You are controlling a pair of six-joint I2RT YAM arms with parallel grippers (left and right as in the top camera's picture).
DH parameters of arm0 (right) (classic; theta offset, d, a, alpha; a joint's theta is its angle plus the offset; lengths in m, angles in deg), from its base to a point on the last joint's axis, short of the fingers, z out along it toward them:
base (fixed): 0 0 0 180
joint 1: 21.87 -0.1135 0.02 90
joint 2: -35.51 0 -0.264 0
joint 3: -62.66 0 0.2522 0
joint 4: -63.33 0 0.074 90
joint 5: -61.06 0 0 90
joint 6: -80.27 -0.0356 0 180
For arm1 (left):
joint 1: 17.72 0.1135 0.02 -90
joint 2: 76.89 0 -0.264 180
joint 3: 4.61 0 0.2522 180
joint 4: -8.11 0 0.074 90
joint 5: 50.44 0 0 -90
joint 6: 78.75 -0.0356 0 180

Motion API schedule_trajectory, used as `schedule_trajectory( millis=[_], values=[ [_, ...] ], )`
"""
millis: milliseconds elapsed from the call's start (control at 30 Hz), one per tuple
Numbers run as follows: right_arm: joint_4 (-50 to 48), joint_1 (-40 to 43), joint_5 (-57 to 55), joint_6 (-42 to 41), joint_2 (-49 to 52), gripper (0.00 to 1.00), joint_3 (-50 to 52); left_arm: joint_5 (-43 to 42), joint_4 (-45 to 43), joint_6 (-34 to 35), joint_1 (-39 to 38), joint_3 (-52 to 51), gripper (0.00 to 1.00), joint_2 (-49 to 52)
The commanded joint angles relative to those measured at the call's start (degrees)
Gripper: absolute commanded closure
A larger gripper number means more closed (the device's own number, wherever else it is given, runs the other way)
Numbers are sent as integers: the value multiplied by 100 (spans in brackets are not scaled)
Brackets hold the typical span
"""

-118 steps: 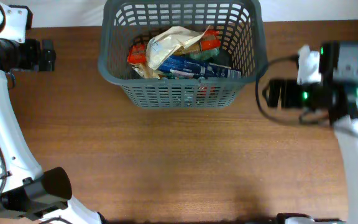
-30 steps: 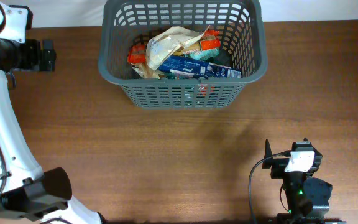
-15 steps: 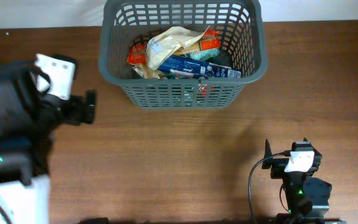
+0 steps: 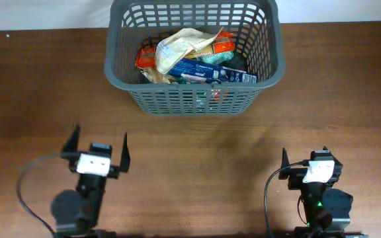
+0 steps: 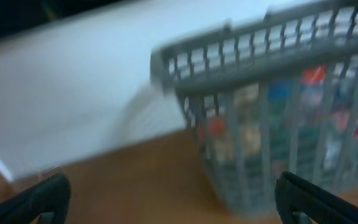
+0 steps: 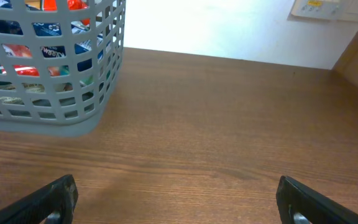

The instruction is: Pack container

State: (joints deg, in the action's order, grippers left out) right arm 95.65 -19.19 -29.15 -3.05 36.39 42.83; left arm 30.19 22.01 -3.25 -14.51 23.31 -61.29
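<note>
From above, the big dark grey plastic basket (image 4: pixel 194 100) sits at the far middle of the smooth brown wooden table (image 4: pixel 190 172). It is a long box shape with round corners, and its sides are full of little square holes. Inside lie food packets: a crinkly cream bag (image 4: pixel 184 42), a flat blue packet (image 4: pixel 211 73) and shiny red-orange packets (image 4: pixel 222 45). The left claw (image 4: pixel 100 133) is at the near left, well apart from the basket, with its two thin black fingers spread wide. The right claw (image 4: pixel 304 156) is at the near right, also well apart from it.

The left wrist view is blurry. The basket (image 5: pixel 272 124) fills the far right, with red and blue shapes showing through its holes. The left claw (image 5: pixel 173 202) is spread wide and holds nothing.

In the right wrist view the basket (image 6: pixel 48 109) stands at the far left on the table's wood grain (image 6: pixel 229 137). The right claw (image 6: pixel 176 205) is spread wide and empty.
</note>
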Motion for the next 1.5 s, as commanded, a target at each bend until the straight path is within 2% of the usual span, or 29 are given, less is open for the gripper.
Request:
schedule_trajectory(
  millis=[0, 133, 167, 233, 1467],
  values=[
    [2, -46, -50, 37, -68, 1, 39, 319, -9, 98, 35, -730, 1, -619],
    [2, -46, -48, 37, -68, 1, 39, 319, 44, 98, 35, -1379, 1, -1255],
    [4, -46, -50, 37, -68, 1, 39, 352, 404, 90, 35, -1366, 1, -1390],
    [4, -46, -48, 37, -68, 1, 39, 492, 413, 114, 35, -1364, 1, -1510],
    [2, -46, -50, 37, -68, 1, 39, 577, 420, 118, 33, -1364, 1, -1526]
  ],
)
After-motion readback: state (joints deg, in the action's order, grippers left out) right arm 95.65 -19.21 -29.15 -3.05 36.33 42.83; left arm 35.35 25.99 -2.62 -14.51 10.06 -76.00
